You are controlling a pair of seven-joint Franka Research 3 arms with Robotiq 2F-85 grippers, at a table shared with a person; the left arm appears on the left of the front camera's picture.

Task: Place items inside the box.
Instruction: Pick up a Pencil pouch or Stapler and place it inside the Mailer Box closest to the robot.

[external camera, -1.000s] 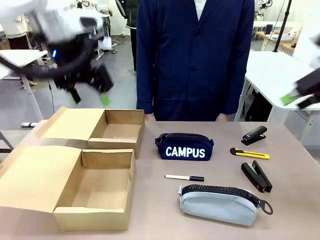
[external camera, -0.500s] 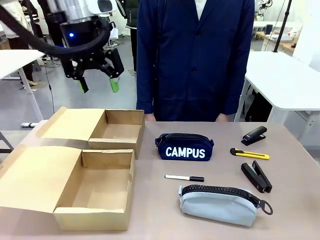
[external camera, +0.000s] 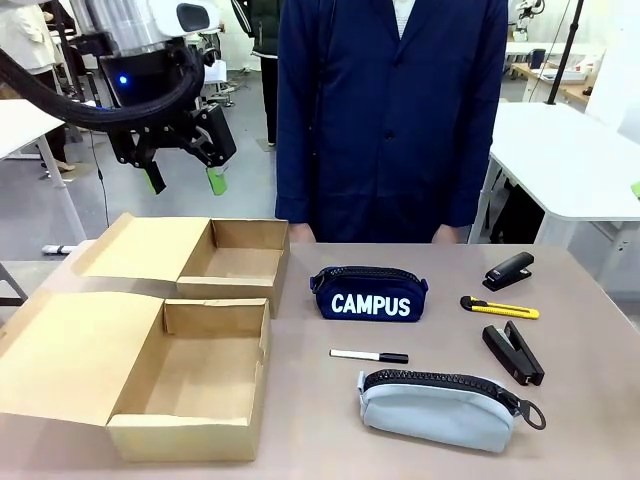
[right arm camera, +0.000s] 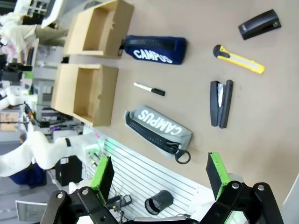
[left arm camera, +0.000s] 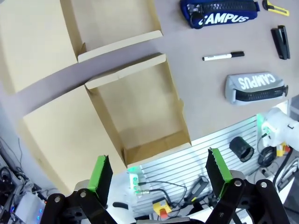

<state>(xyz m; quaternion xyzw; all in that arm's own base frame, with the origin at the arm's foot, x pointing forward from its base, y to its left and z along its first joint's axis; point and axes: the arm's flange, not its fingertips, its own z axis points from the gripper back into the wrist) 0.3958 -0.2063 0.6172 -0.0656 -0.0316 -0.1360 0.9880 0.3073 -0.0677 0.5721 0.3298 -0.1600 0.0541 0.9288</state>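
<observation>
Wrist views reveal CAMPUS on grey pouch (left arm camera: 253,84).

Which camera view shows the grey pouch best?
The front view: the grey pouch lies nearest and largest, zipper and ring clear. Both wrist views show it smaller, from above, with CAMPUS lettering.

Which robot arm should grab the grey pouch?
Right. The right hand hangs open by the table's right side, where the pouch lies; the left hand hangs over the boxes, farther off.
</observation>
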